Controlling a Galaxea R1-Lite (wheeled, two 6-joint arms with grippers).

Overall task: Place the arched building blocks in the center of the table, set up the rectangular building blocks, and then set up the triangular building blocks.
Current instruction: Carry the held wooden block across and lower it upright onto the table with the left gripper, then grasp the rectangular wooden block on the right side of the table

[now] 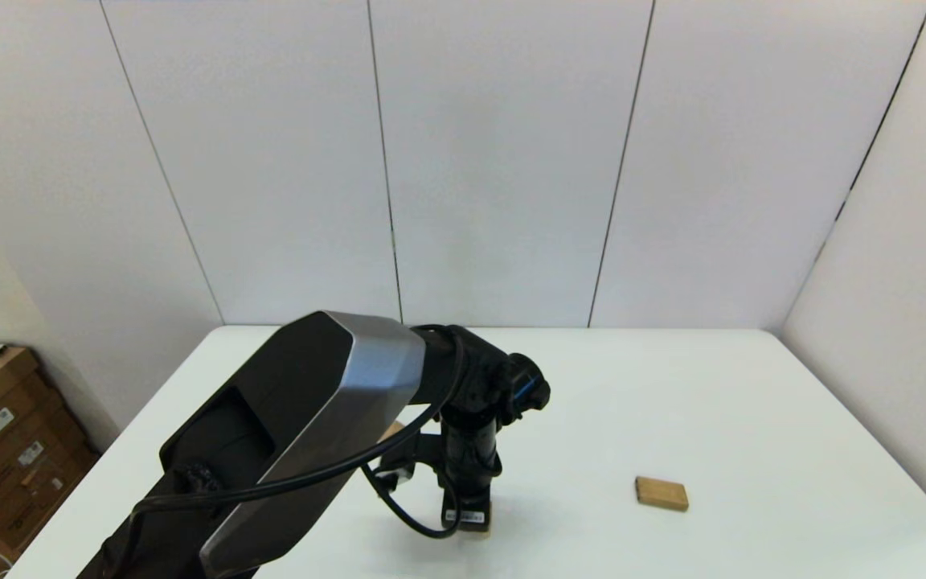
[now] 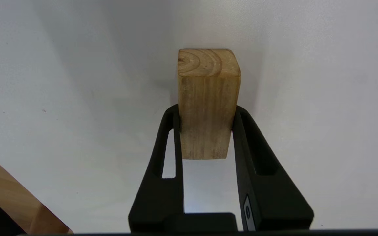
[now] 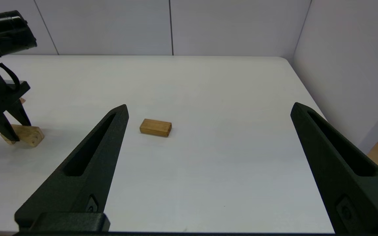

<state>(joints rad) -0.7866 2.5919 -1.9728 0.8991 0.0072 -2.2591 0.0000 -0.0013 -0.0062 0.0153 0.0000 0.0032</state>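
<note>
left arm (image 1: pixel 286 434): fills the lower left of the head view, nearest the camera, its black and silver link slanting up toward the middle of the frame; a black cable loops beneath it
left gripper (image 2: pixel 205 111): points down at the table near the bottom centre of the head view; its two black fingers (image 2: pixel 166 137) are pressed against the two long sides of the arched building blocks, pinching it
arched building blocks (image 2: pixel 208 98): chunky light-brown wood, seen end-on in the middle of the left wrist view with grain rings on its far end; in the right wrist view it sits at the left edge, low on the white surface, slightly tilted; whether it fully rests on the table cannot be told
rectangular building blocks (image 1: pixel 661 493): thin flat slab lying flat in the lower right of the head view, well apart from the left gripper
triangular building blocks (image 1: pixel 392 430): only a small wooden corner shows behind the left arm near the frame's middle; its shape cannot be made out
right gripper (image 3: pixel 208 111): hangs above the table, fingers spread wide, holding nothing; the slab lies between them farther off
table (image 1: pixel 752 402): white, rounded corners, backed by white wall panels
</note>
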